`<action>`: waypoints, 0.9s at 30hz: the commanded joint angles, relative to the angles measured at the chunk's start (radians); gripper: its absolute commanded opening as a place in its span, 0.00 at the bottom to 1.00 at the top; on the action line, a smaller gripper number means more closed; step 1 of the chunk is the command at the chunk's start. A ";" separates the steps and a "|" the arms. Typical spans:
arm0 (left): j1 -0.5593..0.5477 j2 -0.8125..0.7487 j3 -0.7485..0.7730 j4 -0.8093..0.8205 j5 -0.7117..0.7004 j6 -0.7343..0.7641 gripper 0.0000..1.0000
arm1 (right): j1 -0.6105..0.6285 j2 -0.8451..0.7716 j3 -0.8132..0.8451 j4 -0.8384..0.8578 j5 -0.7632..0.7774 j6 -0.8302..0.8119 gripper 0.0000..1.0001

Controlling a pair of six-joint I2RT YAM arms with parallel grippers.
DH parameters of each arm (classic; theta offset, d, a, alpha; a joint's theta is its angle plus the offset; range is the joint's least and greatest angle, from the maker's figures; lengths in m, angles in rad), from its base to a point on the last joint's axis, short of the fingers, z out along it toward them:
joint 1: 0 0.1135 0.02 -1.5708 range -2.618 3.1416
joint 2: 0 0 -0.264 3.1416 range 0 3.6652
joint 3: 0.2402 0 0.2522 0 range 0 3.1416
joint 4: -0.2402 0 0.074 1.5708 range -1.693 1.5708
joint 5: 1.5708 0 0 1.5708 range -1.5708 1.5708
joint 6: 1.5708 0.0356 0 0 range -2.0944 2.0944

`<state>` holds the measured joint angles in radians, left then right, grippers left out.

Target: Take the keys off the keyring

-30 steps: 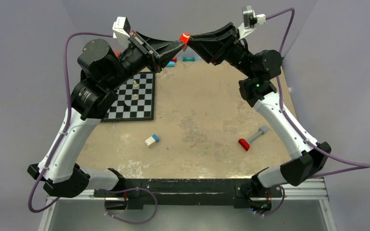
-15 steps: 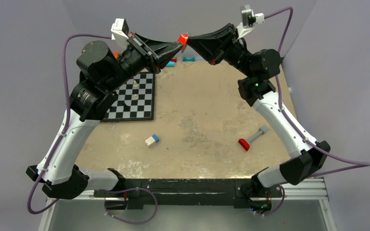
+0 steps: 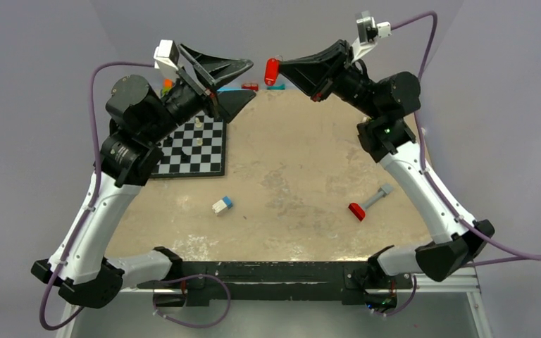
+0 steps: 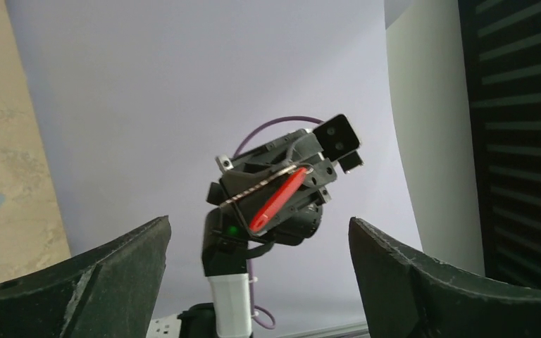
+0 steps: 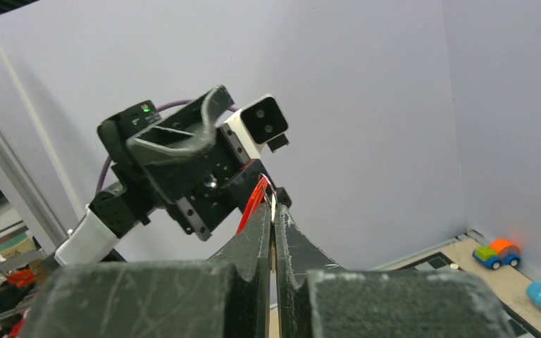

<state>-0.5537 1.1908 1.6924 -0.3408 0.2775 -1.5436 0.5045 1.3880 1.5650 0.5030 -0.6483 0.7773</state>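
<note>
Left jaws spread wide, gripping nothing. Right jaws pinched shut on a red key [image 3: 272, 70], held high above the far edge of the counter [image 3: 303, 155]. Key sits between the two arms, clear of the left jaws.

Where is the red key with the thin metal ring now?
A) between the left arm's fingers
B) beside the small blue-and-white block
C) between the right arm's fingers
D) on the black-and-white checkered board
C: the red key sticks out of the closed right arm's fingers; the left arm's fingers stand wide apart and empty.
</note>
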 commanded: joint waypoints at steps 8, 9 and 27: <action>0.112 0.081 0.370 -0.493 0.152 0.786 0.90 | 0.001 -0.027 0.265 -0.808 -0.082 -0.263 0.00; 0.112 0.084 0.400 -0.544 0.128 0.864 0.88 | 0.002 -0.010 0.297 -0.881 -0.102 -0.270 0.00; -0.014 0.184 0.413 -0.664 0.315 1.304 0.72 | 0.018 0.125 0.506 -1.545 -0.199 -0.464 0.00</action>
<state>-0.5636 1.3590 2.0789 -0.9756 0.5037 -0.3412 0.5083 1.5810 2.0254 -0.9871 -0.7776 0.3710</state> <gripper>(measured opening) 0.762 0.014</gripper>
